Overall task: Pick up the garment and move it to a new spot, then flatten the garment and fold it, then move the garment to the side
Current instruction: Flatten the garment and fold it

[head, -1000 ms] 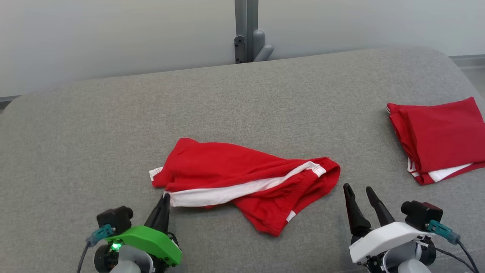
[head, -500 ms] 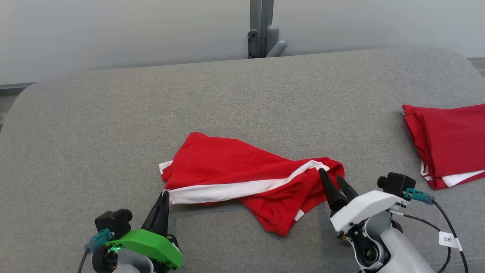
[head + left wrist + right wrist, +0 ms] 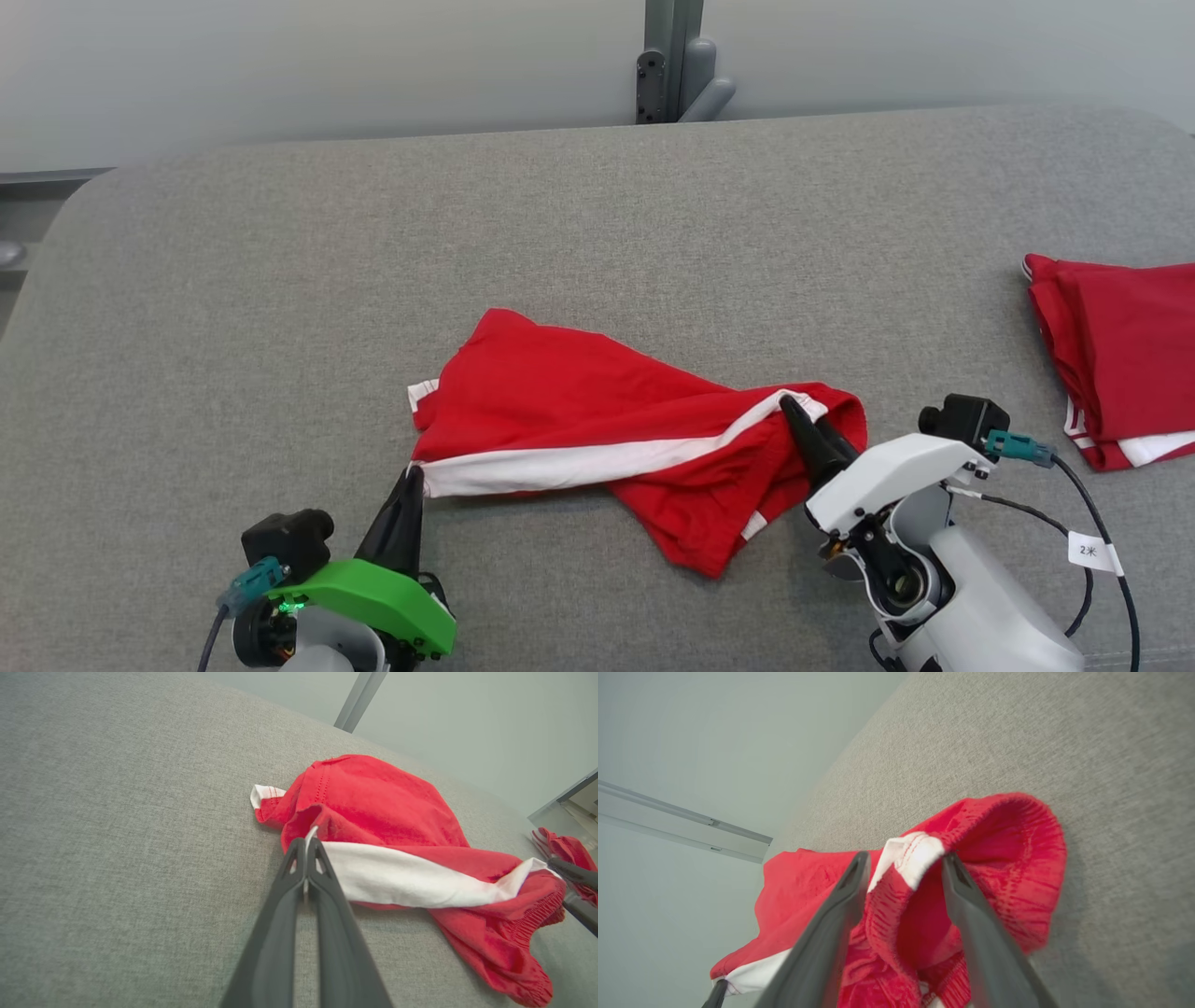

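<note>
The garment (image 3: 597, 411), red shorts with a white side stripe, lies crumpled on the grey padded surface (image 3: 560, 233). My left gripper (image 3: 411, 471) is shut on the white stripe's hem corner at the garment's left end; the left wrist view shows the pinch (image 3: 306, 842) with the cloth (image 3: 373, 798) beyond. My right gripper (image 3: 803, 415) is at the garment's right end. In the right wrist view its fingers stand open (image 3: 906, 856), one on each side of the gathered waistband (image 3: 1017, 858), where the white stripe ends.
A folded red and white garment (image 3: 1130, 364) lies at the right edge of the surface. A grey post (image 3: 677, 61) stands behind the far edge against a pale wall. The surface's rounded left corner (image 3: 84, 196) is at the far side.
My right gripper has moved forward and left from bare surface onto the garment's waistband, and its fingers have narrowed slightly. The left gripper keeps its pinch. The head view has shifted.
</note>
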{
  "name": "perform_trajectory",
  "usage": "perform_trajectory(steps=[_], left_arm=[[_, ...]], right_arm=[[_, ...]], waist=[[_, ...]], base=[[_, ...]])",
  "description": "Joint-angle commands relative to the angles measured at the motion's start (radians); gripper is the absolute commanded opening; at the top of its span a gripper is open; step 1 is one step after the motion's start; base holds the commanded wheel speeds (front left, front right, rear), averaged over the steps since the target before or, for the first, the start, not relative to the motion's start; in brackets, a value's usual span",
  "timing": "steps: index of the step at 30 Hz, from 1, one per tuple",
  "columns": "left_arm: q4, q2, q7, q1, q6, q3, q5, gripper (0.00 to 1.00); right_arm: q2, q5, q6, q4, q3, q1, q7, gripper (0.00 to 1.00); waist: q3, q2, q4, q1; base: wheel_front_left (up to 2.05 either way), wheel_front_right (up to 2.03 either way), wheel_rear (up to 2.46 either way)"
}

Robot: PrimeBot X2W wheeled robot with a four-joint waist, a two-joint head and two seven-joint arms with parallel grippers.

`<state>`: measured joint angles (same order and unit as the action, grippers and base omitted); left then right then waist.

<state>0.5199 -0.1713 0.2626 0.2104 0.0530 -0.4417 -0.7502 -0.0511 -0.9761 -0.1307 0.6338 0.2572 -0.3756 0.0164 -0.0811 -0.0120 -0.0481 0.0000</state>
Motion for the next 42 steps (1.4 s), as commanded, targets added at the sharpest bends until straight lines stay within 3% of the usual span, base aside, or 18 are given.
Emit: perform_trajectory(steps=[1, 10, 13, 19, 26, 35, 42], left_arm=[[0.002, 0.000, 0.002, 0.006, 0.005, 0.006, 0.006, 0.00], [0.006, 0.002, 0.002, 0.013, 0.009, 0.011, 0.014, 0.00], [0.009, 0.002, 0.002, 0.016, 0.010, 0.013, 0.015, 0.00], [-0.010, 0.000, 0.002, 0.025, 0.012, 0.032, 0.023, 0.00], [-0.103, 0.006, 0.002, 0.046, 0.018, 0.073, 0.053, 0.00], [-0.336, 0.015, 0.001, 0.058, 0.013, 0.110, 0.120, 0.00], [-0.552, -0.010, -0.004, 0.031, -0.017, 0.141, 0.129, 0.00]], right_arm=[[-0.011, -0.007, 0.000, 0.005, 0.007, -0.011, 0.009, 0.47], [-0.031, -0.015, 0.000, 0.044, 0.045, -0.041, 0.035, 0.27], [-0.036, -0.019, 0.000, 0.049, 0.057, -0.051, 0.044, 0.00], [-0.073, -0.005, 0.000, 0.006, 0.096, -0.043, 0.057, 0.00], [-0.154, 0.044, 0.000, -0.126, 0.131, -0.002, 0.080, 0.00], [-0.240, 0.140, 0.000, -0.429, 0.094, 0.097, 0.093, 0.00], [-0.252, 0.210, 0.000, -0.687, -0.011, 0.196, 0.042, 0.00]], waist=[[-0.002, 0.0120, 0.001, 0.0000], [-0.012, 0.0120, 0.001, 0.0000], [-0.013, 0.0120, 0.000, 0.0000], [-0.005, 0.0120, 0.006, 0.0000], [0.022, 0.0120, 0.022, 0.0000], [0.081, 0.0120, 0.051, 0.0000], [0.110, 0.0120, 0.068, 0.0000]], base=[[0.00, 0.00, 0.00], [0.00, 0.00, 0.00], [0.00, 0.00, 0.00], [0.00, 0.00, 0.00], [0.00, 0.00, 0.00], [0.00, 0.00, 0.00], [0.00, 0.00, 0.00]])
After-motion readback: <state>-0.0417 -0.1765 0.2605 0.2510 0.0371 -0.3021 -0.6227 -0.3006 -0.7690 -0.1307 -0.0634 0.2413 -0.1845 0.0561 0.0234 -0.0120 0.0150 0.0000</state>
